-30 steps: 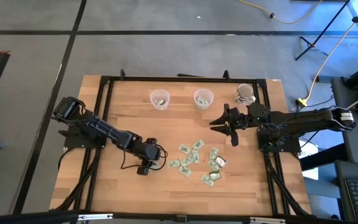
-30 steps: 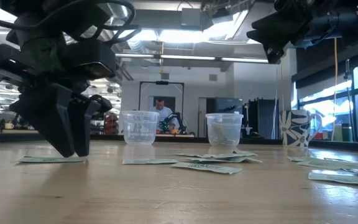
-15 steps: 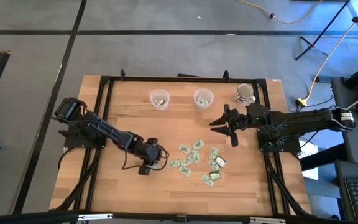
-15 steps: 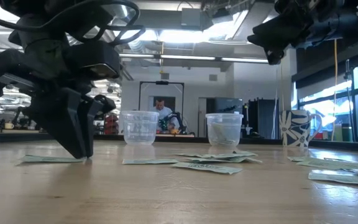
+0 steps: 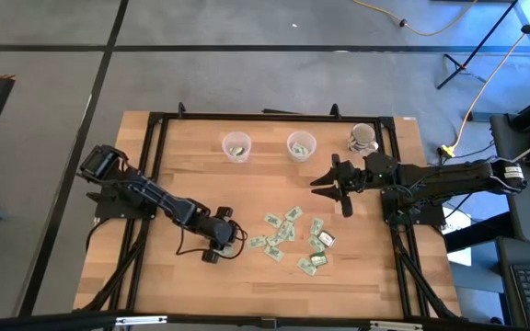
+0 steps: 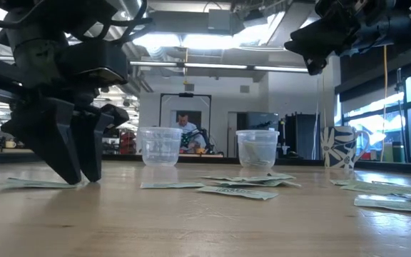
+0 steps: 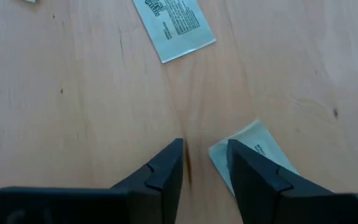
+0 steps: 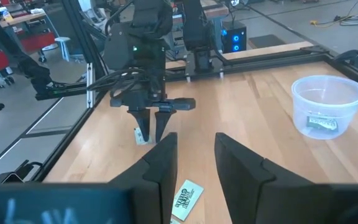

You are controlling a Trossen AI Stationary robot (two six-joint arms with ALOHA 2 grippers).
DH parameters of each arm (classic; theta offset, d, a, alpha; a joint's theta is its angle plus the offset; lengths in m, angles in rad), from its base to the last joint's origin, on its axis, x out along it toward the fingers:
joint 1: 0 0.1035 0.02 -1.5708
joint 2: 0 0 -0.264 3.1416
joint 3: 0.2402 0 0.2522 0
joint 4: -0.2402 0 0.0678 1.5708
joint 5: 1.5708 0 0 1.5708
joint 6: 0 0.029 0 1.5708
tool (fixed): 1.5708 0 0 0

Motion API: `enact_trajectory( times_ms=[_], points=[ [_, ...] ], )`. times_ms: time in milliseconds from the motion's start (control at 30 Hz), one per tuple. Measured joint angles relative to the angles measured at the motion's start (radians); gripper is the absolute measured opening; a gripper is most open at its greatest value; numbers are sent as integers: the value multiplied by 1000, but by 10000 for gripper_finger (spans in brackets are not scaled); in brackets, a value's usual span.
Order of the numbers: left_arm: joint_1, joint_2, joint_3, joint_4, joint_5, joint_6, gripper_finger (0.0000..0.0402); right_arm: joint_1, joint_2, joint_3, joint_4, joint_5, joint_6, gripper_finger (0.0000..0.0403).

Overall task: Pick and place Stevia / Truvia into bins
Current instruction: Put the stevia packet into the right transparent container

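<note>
Several pale green Stevia / Truvia sachets [image 5: 288,234] lie flat on the wooden table, right of centre. Two clear plastic bins [image 5: 236,146] [image 5: 301,145] stand near the far edge, with sachets in them. My left gripper [image 7: 205,149] points steeply down just left of the pile, open, its tips close to the table with bare wood between them. One sachet [image 7: 257,140] lies beside and partly under one finger, and another sachet [image 7: 174,25] lies flat farther off. My right gripper [image 5: 316,184] hangs open and empty above the table's right half. My left gripper has one finger [image 7: 244,165] standing over the near edge of the sachet [image 7: 229,155], which lies flat on the table outside the gap. I cannot tell whether the finger touches it.
A white patterned mug [image 5: 362,138] stands at the far right, beside the bins. A black frame [image 5: 155,119] runs round the tabletop. Bare wood lies open on the table's left half and along its near edge.
My left gripper's fingers have drawn together and parted again close to the table, shifting slightly toward the table's left and near edge. The sachet beside them has slid a little toward the left, still flat.
</note>
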Motion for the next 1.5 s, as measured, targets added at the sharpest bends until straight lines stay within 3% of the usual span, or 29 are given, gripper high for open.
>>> enact_trajectory(
  times_ms=[767, 1133, 1500],
  points=[
    [-7, 20, 2, 38, -31, 13, 5, 0, 1, 0, -45, 1, -3, 110],
    [27, -104, -15, 37, -30, 41, 2, 0, 1, 0, -42, 1, 0, 110],
    [57, -146, -13, 70, -43, 34, 2, 0, 1, 0, -41, 1, 5, 110]
  ],
)
